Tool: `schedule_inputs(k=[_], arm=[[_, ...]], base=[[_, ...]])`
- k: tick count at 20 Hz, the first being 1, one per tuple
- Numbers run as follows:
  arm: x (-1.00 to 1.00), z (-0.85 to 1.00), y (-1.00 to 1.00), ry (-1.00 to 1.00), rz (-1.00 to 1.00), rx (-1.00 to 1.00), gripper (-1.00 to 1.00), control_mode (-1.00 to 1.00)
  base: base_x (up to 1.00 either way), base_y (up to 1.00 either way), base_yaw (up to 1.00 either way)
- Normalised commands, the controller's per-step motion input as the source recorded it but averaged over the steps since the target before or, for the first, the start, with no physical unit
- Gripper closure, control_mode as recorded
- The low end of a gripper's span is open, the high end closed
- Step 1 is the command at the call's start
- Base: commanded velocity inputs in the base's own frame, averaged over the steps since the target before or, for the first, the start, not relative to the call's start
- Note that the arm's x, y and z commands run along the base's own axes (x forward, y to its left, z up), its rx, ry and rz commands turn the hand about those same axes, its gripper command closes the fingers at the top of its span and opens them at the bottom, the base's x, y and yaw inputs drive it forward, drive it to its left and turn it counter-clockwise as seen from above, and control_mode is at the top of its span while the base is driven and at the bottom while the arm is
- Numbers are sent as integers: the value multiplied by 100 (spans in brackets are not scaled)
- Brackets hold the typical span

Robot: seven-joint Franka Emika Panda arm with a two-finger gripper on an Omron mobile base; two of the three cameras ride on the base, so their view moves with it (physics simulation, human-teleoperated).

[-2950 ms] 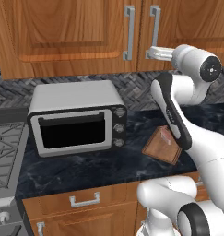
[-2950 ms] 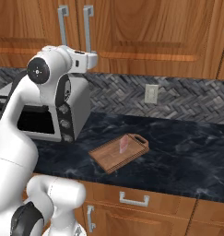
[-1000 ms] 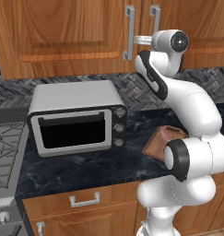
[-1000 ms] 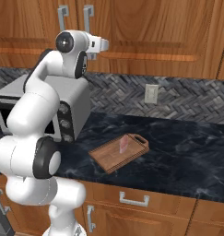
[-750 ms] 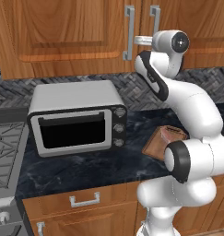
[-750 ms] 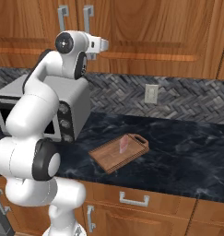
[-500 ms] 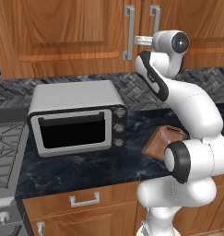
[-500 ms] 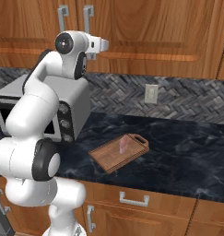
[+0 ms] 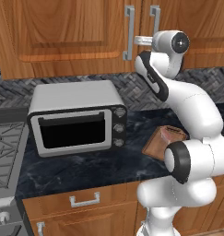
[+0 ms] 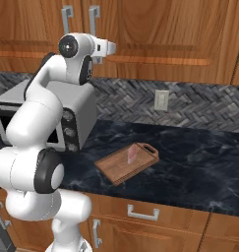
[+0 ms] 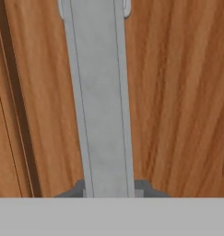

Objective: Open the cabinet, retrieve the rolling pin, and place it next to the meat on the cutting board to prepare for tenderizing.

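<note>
Meat (image 10: 132, 154) is seen lying on the cutting board (image 10: 116, 171) on the dark counter, with no rolling pin beside it. Farther back, the gripper (image 9: 137, 40) is held at a grey bar handle (image 11: 99, 97) of the cabinet (image 9: 67, 32), whose 2 doors are judged shut. Whether the fingers are clamped on the bar cannot be told, so all 3 steps are taken as pending.

arm swung up from over the counter, pincer (image 11: 109, 189) now at a cabinet (image 9: 62, 37) door handle (image 11: 97, 92)

Hand view close against cabinet (image 11: 178, 92) handle (image 11: 99, 101)
</note>
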Motion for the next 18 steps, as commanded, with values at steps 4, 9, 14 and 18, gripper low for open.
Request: schedule_inputs(k=[4,9,14,18], arm=[[-4,0,0,-1,0,0,100,-100],[-25,0,-2,-4,0,0,100,-100],[-57,0,-13,-6,1,0,100,-100],[-81,0,-29,-4,3,0,100,-100]], base=[[0,0,0],[0,0,0],[0,0,0],[0,0,0]])
